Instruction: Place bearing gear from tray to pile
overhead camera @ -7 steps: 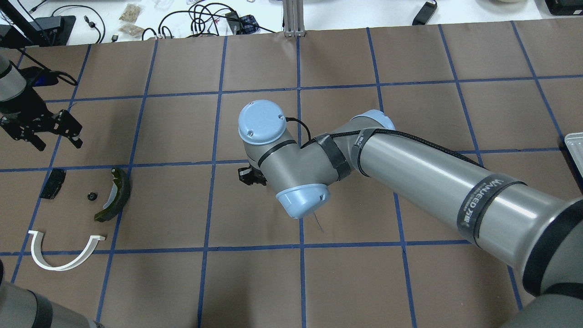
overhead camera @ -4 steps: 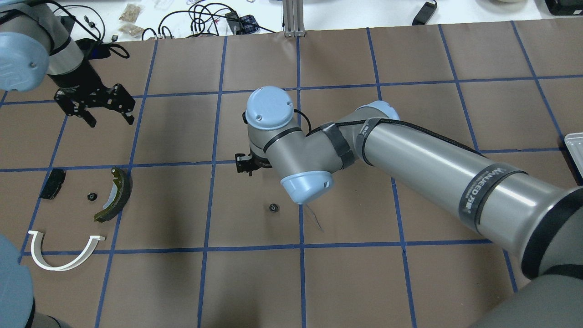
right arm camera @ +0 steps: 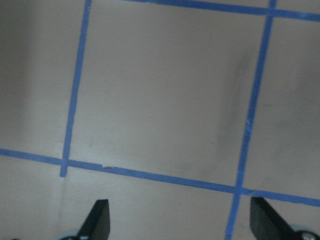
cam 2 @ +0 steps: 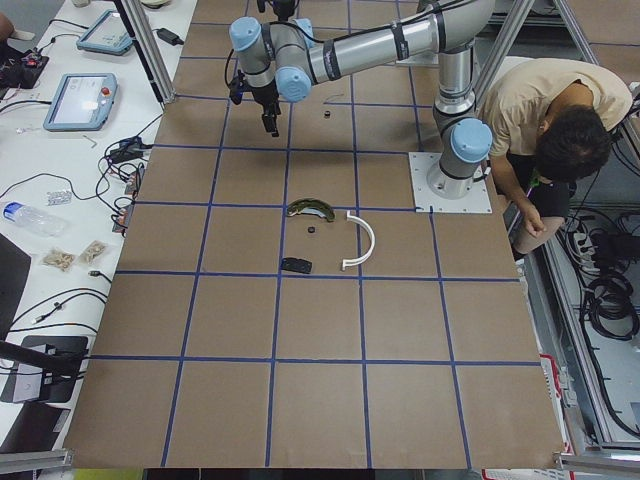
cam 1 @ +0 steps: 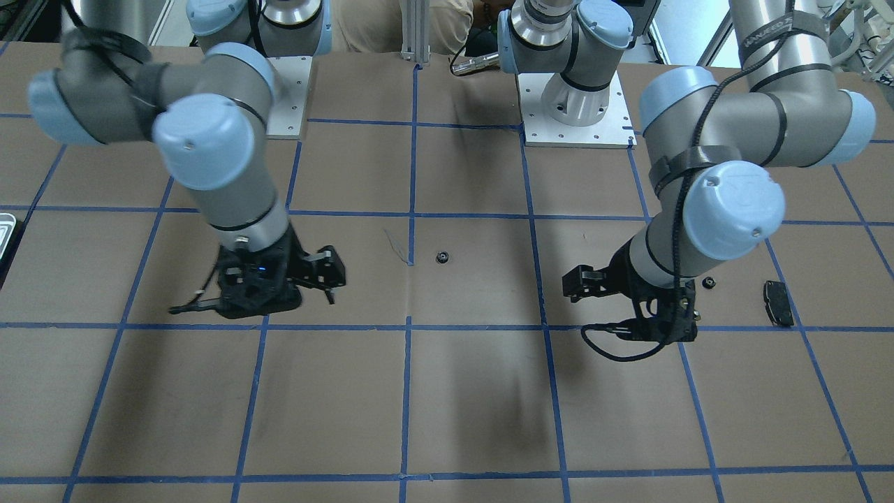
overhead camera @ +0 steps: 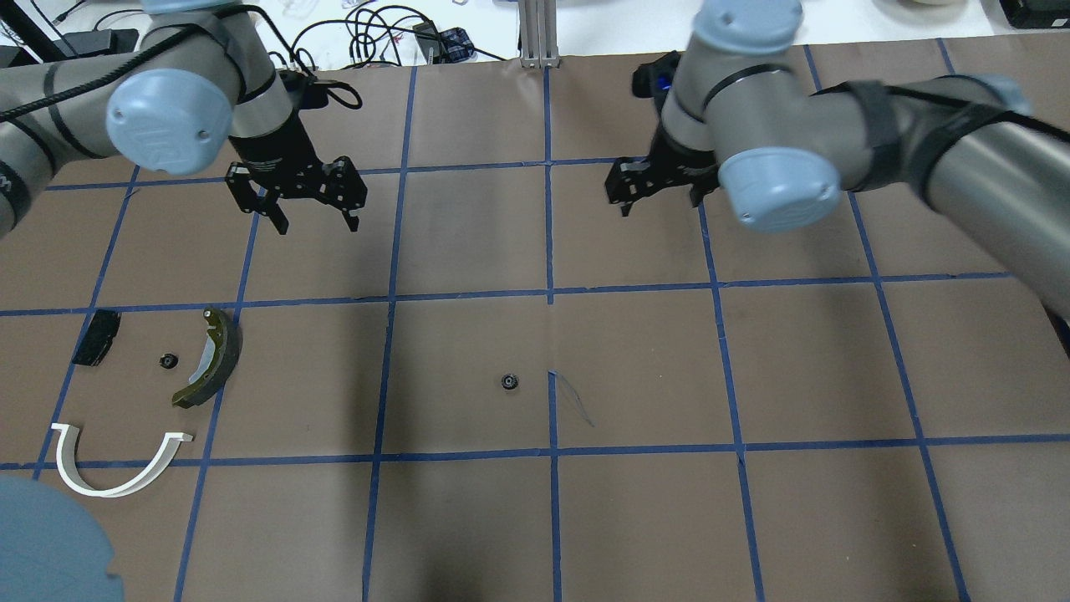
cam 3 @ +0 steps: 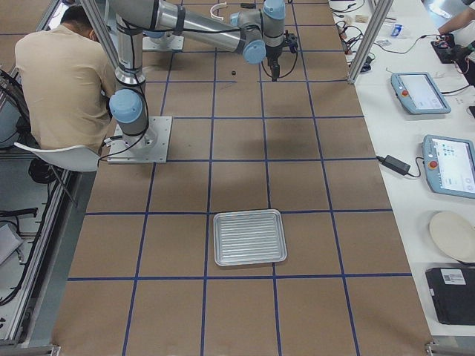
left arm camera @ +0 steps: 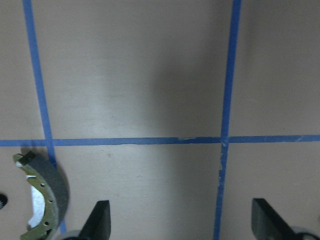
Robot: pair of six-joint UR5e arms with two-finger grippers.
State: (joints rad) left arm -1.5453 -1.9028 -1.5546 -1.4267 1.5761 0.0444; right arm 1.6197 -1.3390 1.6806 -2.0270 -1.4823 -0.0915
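Observation:
One small black bearing gear (overhead camera: 509,382) lies alone on the brown paper near the table's middle, also in the front view (cam 1: 442,258). A second one (overhead camera: 168,360) lies in the pile between the black flat pad (overhead camera: 95,337) and the dark brake shoe (overhead camera: 213,355), with the white half-ring bracket (overhead camera: 109,492) in front. My left gripper (overhead camera: 316,223) is open and empty, beyond the pile. My right gripper (overhead camera: 660,199) is open and empty, beyond and right of the lone gear. The silvery tray (cam 3: 250,237) looks empty at the table's right end.
Blue tape lines grid the brown paper. The brake shoe (left arm camera: 45,200) shows at the left wrist view's lower left. A person (cam 2: 555,140) sits behind the robot bases. Tablets and cables lie on the white bench beyond the table's far edge.
My right arm has drawn back from the table's middle to the far right, leaving a bearing gear lying there. My left gripper has swung from the left edge toward the middle, staying open.

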